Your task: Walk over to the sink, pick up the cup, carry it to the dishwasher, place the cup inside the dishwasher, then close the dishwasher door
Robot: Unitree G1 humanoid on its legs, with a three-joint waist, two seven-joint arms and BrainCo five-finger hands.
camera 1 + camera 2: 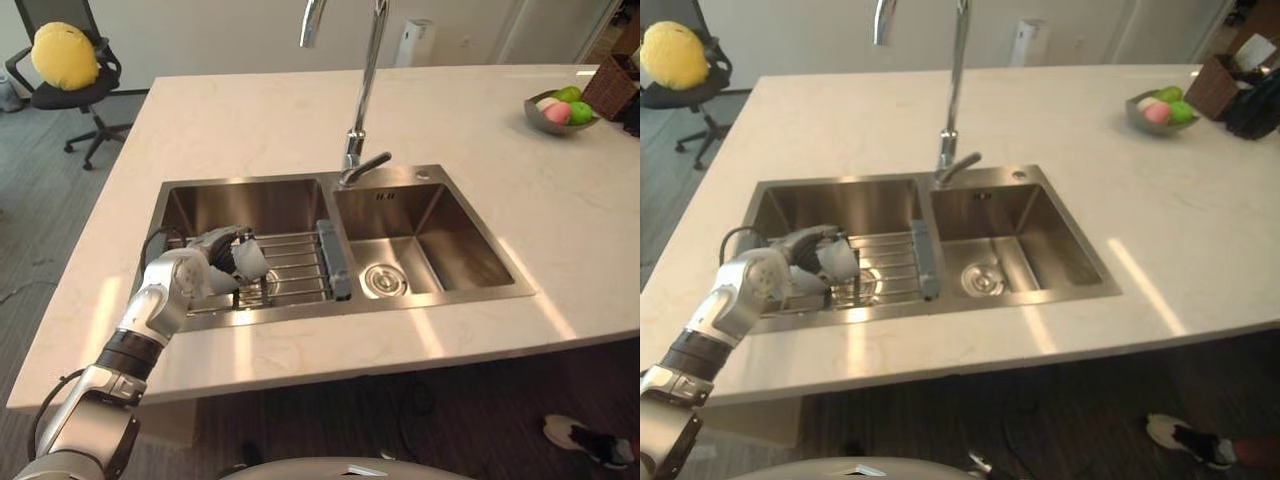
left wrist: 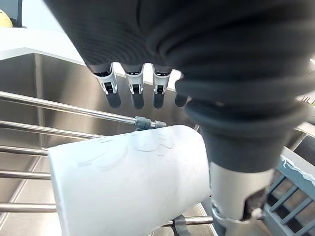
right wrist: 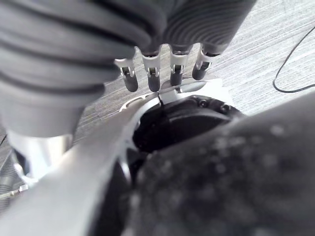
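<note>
While the left hand (image 1: 218, 252) hovered, fingers straight, over the plain white cup (image 1: 251, 262) lying on the wire rack (image 1: 300, 268) in the stainless steel sink (image 1: 200, 205), the pickup seemed unfinished; next, the fingers needed to curl round it.

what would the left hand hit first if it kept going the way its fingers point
The left hand would probably meet the wire rack first, a rod just past its fingertips; the white cup lies under the palm, off that line.
</note>
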